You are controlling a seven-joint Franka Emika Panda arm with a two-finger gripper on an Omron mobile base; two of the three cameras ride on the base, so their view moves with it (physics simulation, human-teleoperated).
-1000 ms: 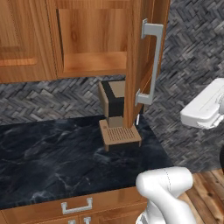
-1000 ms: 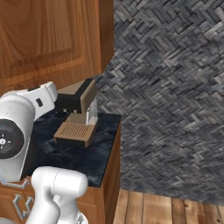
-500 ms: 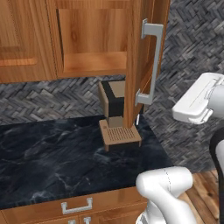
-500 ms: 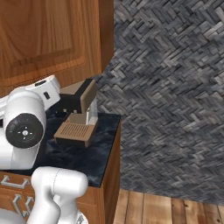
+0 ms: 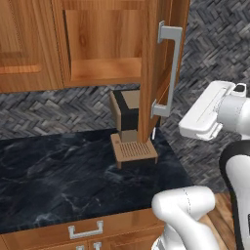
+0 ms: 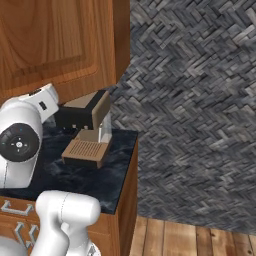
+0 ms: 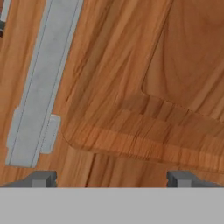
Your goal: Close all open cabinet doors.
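While the white arm's hand hangs at the right of the left base view, the tall brown wooden cabinet door (image 5: 150, 63) with its recessed panel stands swung out edge-on over the black marbled counter (image 5: 58, 180), baring the open cabinet interior (image 5: 102, 46) behind it; from the right base view the same door's panelled face (image 6: 55, 40) fills the upper left; the hand view looks straight onto that face, very near; the two-finger pincer (image 7: 111, 178) has its dark tips set wide apart, holding nothing, with the door's wood between and beyond them; the long grey metal bar handle (image 7: 39, 83) lies off to one side of the pincer, just past one fingertip (image 7: 41, 178); a brown coffee machine (image 5: 128, 129) sits on the counter under the door.
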